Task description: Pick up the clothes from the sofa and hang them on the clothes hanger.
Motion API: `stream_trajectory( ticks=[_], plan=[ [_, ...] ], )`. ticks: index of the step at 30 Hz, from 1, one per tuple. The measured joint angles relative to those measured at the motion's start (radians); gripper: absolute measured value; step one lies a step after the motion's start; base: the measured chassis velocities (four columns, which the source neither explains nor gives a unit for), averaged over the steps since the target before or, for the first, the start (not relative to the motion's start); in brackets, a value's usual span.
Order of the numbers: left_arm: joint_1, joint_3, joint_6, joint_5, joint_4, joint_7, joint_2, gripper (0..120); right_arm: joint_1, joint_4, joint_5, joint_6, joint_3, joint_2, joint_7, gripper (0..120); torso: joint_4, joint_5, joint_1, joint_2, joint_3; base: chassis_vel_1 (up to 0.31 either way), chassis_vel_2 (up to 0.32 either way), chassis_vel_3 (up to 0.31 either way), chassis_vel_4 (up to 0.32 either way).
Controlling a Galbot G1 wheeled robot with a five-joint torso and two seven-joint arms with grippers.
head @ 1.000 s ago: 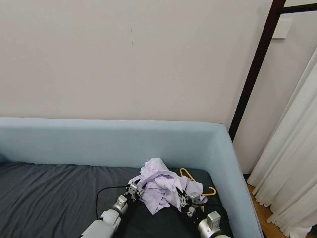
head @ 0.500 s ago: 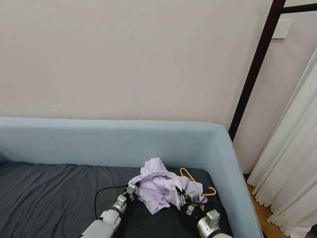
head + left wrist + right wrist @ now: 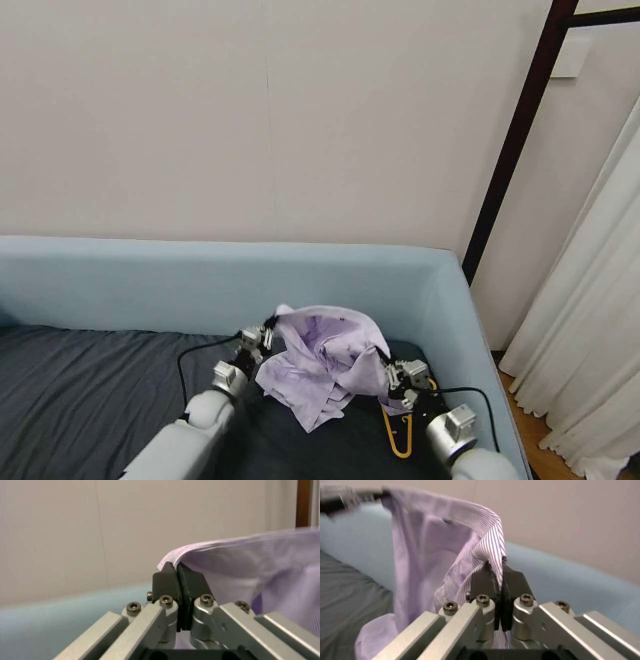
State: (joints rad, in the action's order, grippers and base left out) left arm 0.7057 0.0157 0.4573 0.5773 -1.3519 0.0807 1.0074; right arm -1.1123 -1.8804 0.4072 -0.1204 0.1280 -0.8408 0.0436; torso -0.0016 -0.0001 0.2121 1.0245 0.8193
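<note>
Blue sofa [image 3: 200,282], shirt [image 3: 325,352] pinched by left gripper [image 3: 267,325], right gripper [image 3: 391,371]

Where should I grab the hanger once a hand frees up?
Probably its bare narrow end, coming straight down from above: the hanger lies flat on the sofa, its other end hidden under the shirt and right hand.

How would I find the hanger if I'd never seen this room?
Find the pale blue sofa with the dark grey seat and go to its right end. There the right gripper pinches an edge of a lilac striped shirt, and the hanger shows just below it against the dark seat. It is the one bright orange thing, a thin loop.
</note>
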Motion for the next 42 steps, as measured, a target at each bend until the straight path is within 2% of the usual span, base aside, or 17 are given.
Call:
stream_trajectory(
  ticks=[1, 2, 3, 5, 6, 9, 10, 12, 14, 15, 19, 21, 25, 29, 33, 37, 42],
  plan=[
    [-0.001, 0.012, -0.023, 0.025, -0.064, -0.01, -0.036, 0, 0.011, -0.021, 0.002, 0.004, 0.011, 0.028, -0.002, 0, 0.0001, 0.0001, 0.0, 0.0, 0.0, 0.0, 0.0, 0.0, 0.0],
    [-0.001, 0.012, -0.023, 0.025, -0.064, -0.01, -0.036, 0, 0.011, -0.021, 0.002, 0.004, 0.011, 0.028, -0.002, 0, 0.0001, 0.0001, 0.0, 0.0, 0.0, 0.0, 0.0, 0.0, 0.0],
    [-0.007, 0.026, -0.053, 0.057, -0.141, -0.024, -0.081, 0, 0.026, -0.043, 0.007, 0.008, 0.022, 0.055, -0.003, 0, 0.0008, 0.0002, 0.0, 0.0, 0.0, 0.0, 0.0, 0.0, 0.0],
    [-0.027, 0.047, -0.11, 0.12, -0.265, -0.052, -0.16, 0, 0.055, -0.084, 0.028, 0.019, 0.04, 0.101, -0.003, 0, 0.0002, 0.0, 0.0, 0.0, 0.0, 0.0, 0.0, 0.0, 0.0],
    [-0.027, 0.047, -0.11, 0.12, -0.265, -0.052, -0.16, 0, 0.055, -0.084, 0.028, 0.019, 0.04, 0.101, -0.003, 0, 0.0002, 0.0, 0.0, 0.0, 0.0, 0.0, 0.0, 0.0, 0.0],
    [-0.062, 0.071, -0.177, 0.217, -0.404, -0.09, -0.269, 0, 0.11, -0.144, 0.081, 0.044, 0.056, 0.164, 0.004, 0, 0.0, 0.0003, 0.0, 0.0, 0.0, 0.0, 0.0, 0.0, 0.0],
    [-0.062, 0.071, -0.177, 0.217, -0.404, -0.09, -0.269, 0, 0.11, -0.144, 0.081, 0.044, 0.056, 0.164, 0.004, 0, 0.0, 0.0003, 0.0, 0.0, 0.0, 0.0, 0.0, 0.0, 0.0],
    [-0.078, 0.08, -0.209, 0.264, -0.474, -0.112, -0.35, 0, 0.159, -0.198, 0.129, 0.084, 0.06, 0.217, 0.032, 0, 0.0, 0.0002, 0.0, 0.0, 0.0, 0.0, 0.0, 0.0, 0.0],
    [-0.09, 0.087, -0.226, 0.283, -0.51, -0.126, -0.398, 0, 0.206, -0.246, 0.181, 0.118, 0.065, 0.268, 0.06, 0, 0.0004, 0.0, 0.0, 0.0, 0.0, 0.0, 0.0, 0.0, 0.0],
    [-0.09, 0.087, -0.226, 0.283, -0.51, -0.126, -0.398, 0, 0.206, -0.246, 0.181, 0.118, 0.065, 0.268, 0.06, 0, 0.0004, 0.0, 0.0, 0.0, 0.0, 0.0, 0.0, 0.0, 0.0],
    [-0.129, 0.109, -0.269, 0.33, -0.581, -0.177, -0.478, 0, 0.347, -0.339, 0.334, 0.177, 0.096, 0.38, 0.112, 0, 0.0, -0.0002, 0.0, 0.0, 0.0, 0.0, 0.0, 0.0, 0.0],
    [-0.14, 0.118, -0.279, 0.339, -0.597, -0.193, -0.493, 0, 0.377, -0.353, 0.364, 0.185, 0.107, 0.4, 0.118, 0, -0.0001, -0.0003, 0.0, 0.0, 0.0, 0.0, 0.0, 0.0, 0.0],
    [-0.174, 0.175, -0.32, 0.372, -0.671, -0.263, -0.553, 0, 0.448, -0.415, 0.495, 0.203, 0.197, 0.473, 0.134, 0, 0.0, -0.0002, 0.0, 0.0, 0.0, 0.0, 0.0, 0.0, 0.0],
    [-0.179, 0.236, -0.346, 0.385, -0.719, -0.288, -0.594, 0, 0.439, -0.441, 0.528, 0.203, 0.3, 0.512, 0.132, 0, -0.0001, 0.0001, 0.0, 0.0, 0.0, 0.0, 0.0, 0.0, 0.0],
    [-0.127, 0.289, -0.372, 0.377, -0.76, -0.3, -0.626, 0, 0.391, -0.459, 0.513, 0.218, 0.37, 0.524, 0.135, 0, 0.0, 0.0, 0.0, 0.0, 0.0, 0.0, 0.0, 0.0, 0.0],
    [0.044, 0.302, -0.401, 0.286, -0.802, -0.32, -0.639, 0, 0.187, -0.491, 0.365, 0.272, 0.387, 0.498, 0.202, 0, 0.0002, -0.0002, 0.0, 0.0, 0.0, 0.0, 0.0, 0.0, 0.0],
    [0.099, 0.287, -0.42, 0.256, -0.819, -0.328, -0.624, 0, 0.025, -0.535, 0.251, 0.314, 0.412, 0.459, 0.26, 0, -0.0001, 0.0, 0.0, 0.0, 0.0, 0.0, 0.0, 0.0, 0.0]
  ],
)
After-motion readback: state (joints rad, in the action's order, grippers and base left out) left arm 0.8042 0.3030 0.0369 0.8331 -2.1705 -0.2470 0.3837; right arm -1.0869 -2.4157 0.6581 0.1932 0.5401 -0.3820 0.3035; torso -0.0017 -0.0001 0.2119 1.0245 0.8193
